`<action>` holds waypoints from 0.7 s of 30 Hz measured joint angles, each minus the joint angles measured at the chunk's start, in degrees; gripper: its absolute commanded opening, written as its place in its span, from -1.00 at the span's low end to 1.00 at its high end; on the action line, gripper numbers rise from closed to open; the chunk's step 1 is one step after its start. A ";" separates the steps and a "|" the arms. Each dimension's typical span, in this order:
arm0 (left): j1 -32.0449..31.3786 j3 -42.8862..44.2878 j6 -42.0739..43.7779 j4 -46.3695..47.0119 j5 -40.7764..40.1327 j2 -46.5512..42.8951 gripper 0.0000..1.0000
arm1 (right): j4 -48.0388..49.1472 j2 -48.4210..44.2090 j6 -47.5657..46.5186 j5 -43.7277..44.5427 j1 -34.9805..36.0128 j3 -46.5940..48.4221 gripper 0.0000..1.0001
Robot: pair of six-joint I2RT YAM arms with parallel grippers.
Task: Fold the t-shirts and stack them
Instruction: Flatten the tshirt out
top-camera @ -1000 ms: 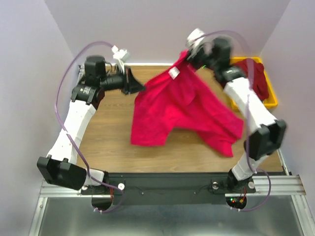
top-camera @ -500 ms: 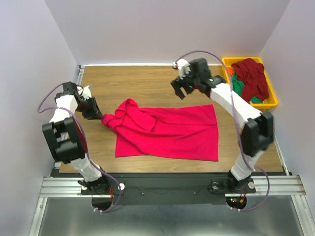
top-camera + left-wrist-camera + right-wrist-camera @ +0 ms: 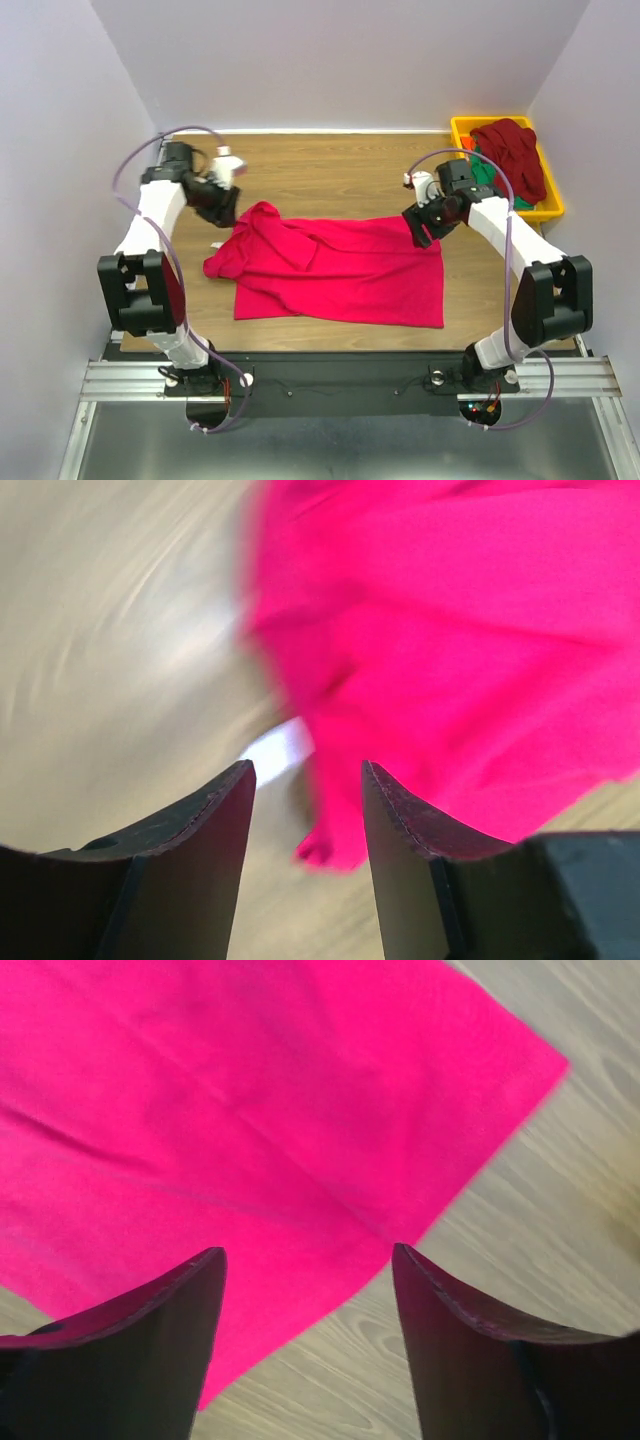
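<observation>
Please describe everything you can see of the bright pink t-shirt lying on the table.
The pink t-shirt is soft plain cloth in a bright crimson-pink, lying spread on the wooden table. Its right part lies flat with straight edges; its left part is bunched and creased. The open left gripper is by the bunched end, the open right gripper over the far right corner; neither holds it.

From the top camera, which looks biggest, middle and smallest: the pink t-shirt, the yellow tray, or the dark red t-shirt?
1. Pink t-shirt, spread out, clearly largest.
2. Yellow tray.
3. Dark red t-shirt, bunched in the tray, covering only part of it.
</observation>
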 measured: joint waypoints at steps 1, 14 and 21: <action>-2.43 0.00 1.64 0.00 0.57 -0.72 0.15 | -0.07 0.57 -0.11 -0.55 -1.36 0.13 0.38; -24.17 1.97 12.33 0.68 2.36 4.28 0.15 | -2.38 9.68 -4.44 -0.48 -5.25 3.93 0.00; -26.43 2.78 12.66 0.92 1.25 5.95 0.15 | -2.73 10.80 -7.76 1.92 -5.25 2.01 -0.10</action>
